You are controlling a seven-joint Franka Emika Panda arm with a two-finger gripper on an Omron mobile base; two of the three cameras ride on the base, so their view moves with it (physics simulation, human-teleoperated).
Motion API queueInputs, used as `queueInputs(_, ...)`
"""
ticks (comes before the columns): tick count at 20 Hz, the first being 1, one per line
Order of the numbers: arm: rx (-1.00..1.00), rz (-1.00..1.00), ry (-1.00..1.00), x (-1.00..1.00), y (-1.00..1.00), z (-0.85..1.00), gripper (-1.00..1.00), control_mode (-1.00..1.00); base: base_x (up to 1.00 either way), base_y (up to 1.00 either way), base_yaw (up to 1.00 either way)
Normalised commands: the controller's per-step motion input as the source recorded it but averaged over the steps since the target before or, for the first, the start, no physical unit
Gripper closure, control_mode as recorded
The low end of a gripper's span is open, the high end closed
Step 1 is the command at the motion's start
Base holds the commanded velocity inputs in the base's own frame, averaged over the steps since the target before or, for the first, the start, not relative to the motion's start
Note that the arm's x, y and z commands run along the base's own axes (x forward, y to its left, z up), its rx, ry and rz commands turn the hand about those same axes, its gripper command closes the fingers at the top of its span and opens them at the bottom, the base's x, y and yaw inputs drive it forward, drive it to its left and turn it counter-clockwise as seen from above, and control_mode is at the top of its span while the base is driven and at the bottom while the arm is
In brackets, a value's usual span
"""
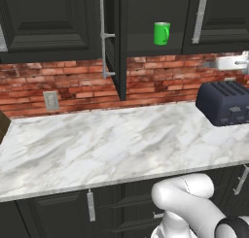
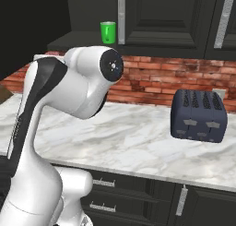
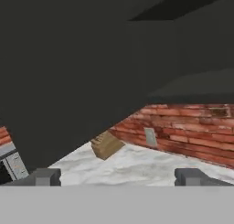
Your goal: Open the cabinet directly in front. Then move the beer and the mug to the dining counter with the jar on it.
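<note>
The gripper (image 3: 118, 176) is standing spread and empty; the mug (image 1: 161, 33) is sitting upright in the cabinet (image 1: 146, 18), upper centre of frame.

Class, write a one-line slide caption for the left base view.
Open cabinet with a green mug on its shelf, above a marble worktop and toaster.

Flat even rendered light, no glare; marble surface (image 1: 97, 144) bright, cabinet (image 1: 48, 18) interior v. dark; hand view soft, blocky.
</note>
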Motion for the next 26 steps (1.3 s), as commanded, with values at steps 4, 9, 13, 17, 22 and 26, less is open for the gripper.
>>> queueInputs(4, -0.17, -0.30, -0.28, -0.03, -0.94, 0.00, -1.00, -1.00, 0.00, 0.00, 0.00)
queueInputs(9, 0.00, -0.26, -0.17, 0.35, -0.17, 0.60, -1.00, -1.00, 0.00, 0.00, 0.00)
queueInputs(13, 0.00, -0.14, -0.03, 0.55, 0.06, 0.75, -1.00, -1.00, 0.00, 0.00, 0.00)
queueInputs(17, 0.00, -0.02, 0.14, 0.38, 0.00, 0.17, -1.00, -1.00, 0.00, 0.00, 0.00)
queueInputs(22, -0.01, 0.00, 0.06, 0.14, -0.08, 0.00, -1.00, -1.00, 0.00, 0.00, 0.00)
queueInputs(26, 0.04, 0.02, 0.02, 0.30, -0.59, 0.00, -1.00, -1.00, 0.00, 0.00, 0.00)
